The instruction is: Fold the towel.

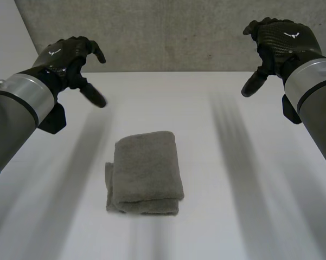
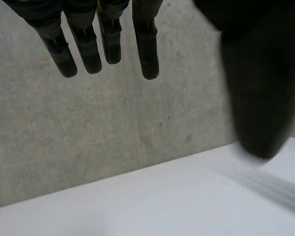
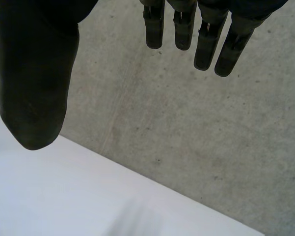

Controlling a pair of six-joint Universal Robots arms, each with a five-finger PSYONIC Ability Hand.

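Observation:
A grey towel (image 1: 145, 172) lies folded into a thick packet in the middle of the white table (image 1: 238, 216), with layered edges showing along its near and left sides. My left hand (image 1: 70, 57) hovers high above the table's far left, well away from the towel, open with nothing in it. My right hand (image 1: 276, 43) hangs raised at the far right, also open and holding nothing. In the left wrist view the fingers (image 2: 83, 46) point straight toward the wall. In the right wrist view the fingers (image 3: 206, 34) are straight too, with the thumb (image 3: 34, 88) spread wide.
A grey concrete wall (image 1: 168, 32) rises behind the table's far edge, also filling the background as the wall (image 2: 113, 128) and the wall (image 3: 196, 132) in the wrist views. Bare white tabletop surrounds the towel on all sides.

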